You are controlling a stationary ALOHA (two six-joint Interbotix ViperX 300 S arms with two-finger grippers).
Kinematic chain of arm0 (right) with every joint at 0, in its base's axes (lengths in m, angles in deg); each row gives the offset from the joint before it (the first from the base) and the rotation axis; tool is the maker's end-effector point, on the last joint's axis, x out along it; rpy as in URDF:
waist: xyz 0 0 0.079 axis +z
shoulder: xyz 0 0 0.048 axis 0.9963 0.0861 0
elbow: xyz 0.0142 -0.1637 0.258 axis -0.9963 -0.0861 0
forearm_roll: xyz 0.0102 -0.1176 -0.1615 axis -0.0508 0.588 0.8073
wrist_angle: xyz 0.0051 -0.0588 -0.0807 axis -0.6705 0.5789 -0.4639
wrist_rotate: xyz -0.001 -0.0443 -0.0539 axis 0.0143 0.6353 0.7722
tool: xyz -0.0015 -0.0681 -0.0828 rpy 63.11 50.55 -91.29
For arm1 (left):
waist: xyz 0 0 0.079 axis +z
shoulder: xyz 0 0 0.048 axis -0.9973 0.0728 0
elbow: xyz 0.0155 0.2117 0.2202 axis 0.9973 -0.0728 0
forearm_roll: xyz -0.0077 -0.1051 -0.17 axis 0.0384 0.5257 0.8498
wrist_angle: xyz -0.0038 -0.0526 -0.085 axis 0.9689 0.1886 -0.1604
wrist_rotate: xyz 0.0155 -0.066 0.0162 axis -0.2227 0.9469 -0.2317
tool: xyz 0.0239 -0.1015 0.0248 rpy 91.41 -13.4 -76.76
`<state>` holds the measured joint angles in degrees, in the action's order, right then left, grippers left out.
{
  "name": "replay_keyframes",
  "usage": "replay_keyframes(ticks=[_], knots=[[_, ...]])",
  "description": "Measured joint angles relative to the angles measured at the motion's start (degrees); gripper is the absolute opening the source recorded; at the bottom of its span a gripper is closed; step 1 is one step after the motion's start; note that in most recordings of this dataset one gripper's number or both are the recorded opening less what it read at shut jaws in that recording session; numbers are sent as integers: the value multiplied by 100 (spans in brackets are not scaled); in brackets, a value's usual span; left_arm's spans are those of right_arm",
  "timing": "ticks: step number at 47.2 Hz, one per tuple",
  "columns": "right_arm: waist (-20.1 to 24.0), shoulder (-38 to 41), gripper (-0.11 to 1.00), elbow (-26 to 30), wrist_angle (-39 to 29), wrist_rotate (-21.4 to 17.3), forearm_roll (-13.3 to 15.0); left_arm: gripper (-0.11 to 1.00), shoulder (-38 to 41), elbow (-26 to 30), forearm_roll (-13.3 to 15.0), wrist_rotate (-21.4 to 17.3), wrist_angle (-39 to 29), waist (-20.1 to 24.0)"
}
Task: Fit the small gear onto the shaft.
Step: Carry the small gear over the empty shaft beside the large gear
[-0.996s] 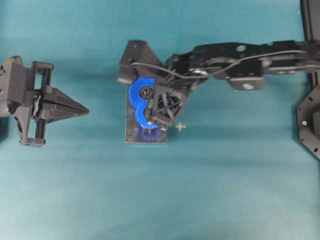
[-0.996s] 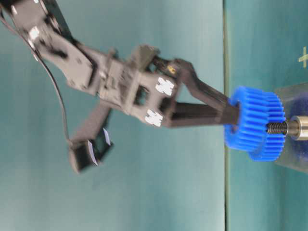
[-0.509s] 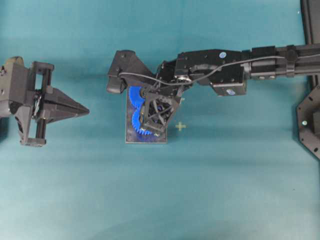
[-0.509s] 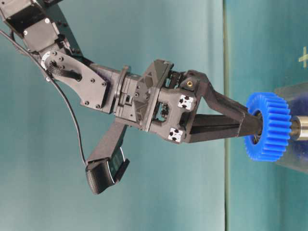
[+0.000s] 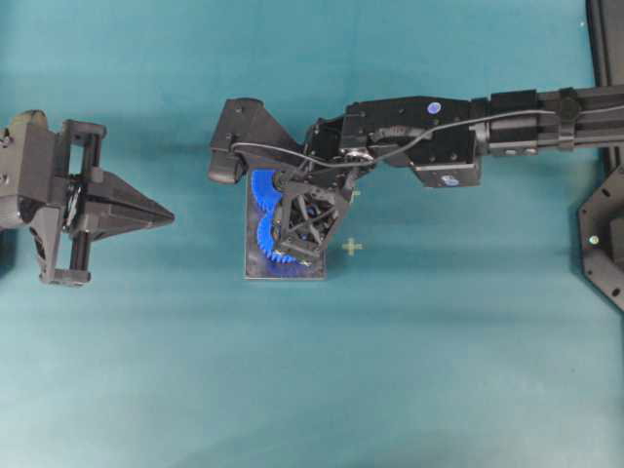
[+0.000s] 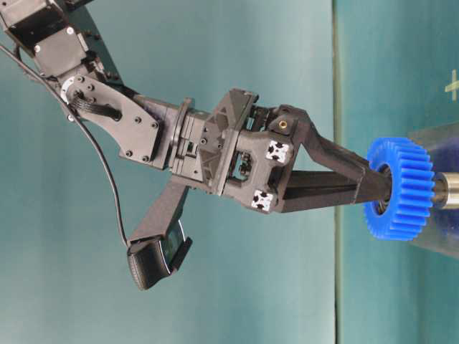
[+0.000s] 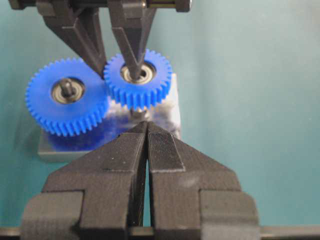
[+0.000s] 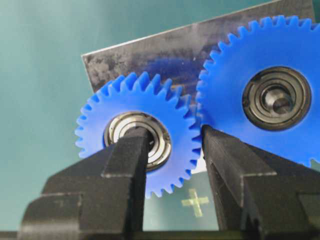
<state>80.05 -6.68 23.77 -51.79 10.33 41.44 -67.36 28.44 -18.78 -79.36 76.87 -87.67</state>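
Right end effector [image 6: 384, 186], pinching the small gear [image 6: 401, 188] through hub and rim, has slid it further along the shaft [image 6: 448, 190] than a second earlier. It now sits at 3 o'clock of the larger gear [image 7: 65, 95], teeth apparently meshing; seating looks nearly complete. Left end effector [image 7: 146, 131] rests pressed together.

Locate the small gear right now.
In the left wrist view the small gear sits over the grey plate, right of the large gear, their teeth adjoining; the right gripper pinches it, one finger in its hub.

right gripper [image 8: 172, 150] pinching small gear [image 8: 135, 131], left gripper [image 7: 146, 131] closed, idle
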Motion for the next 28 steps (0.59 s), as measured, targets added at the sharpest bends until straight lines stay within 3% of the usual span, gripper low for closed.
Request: replay_keyframes(ticks=[8, 14, 28], knots=[[-9, 9, 40, 44, 0, 0, 9, 0, -9, -70, 0, 44, 9, 0], [-70, 18, 75, 97, -9, -9, 18, 0, -9, -62, 0, 44, 9, 0], [-141, 18, 66, 114, -193, -62, 9, 0, 0, -70, 0, 44, 9, 0]])
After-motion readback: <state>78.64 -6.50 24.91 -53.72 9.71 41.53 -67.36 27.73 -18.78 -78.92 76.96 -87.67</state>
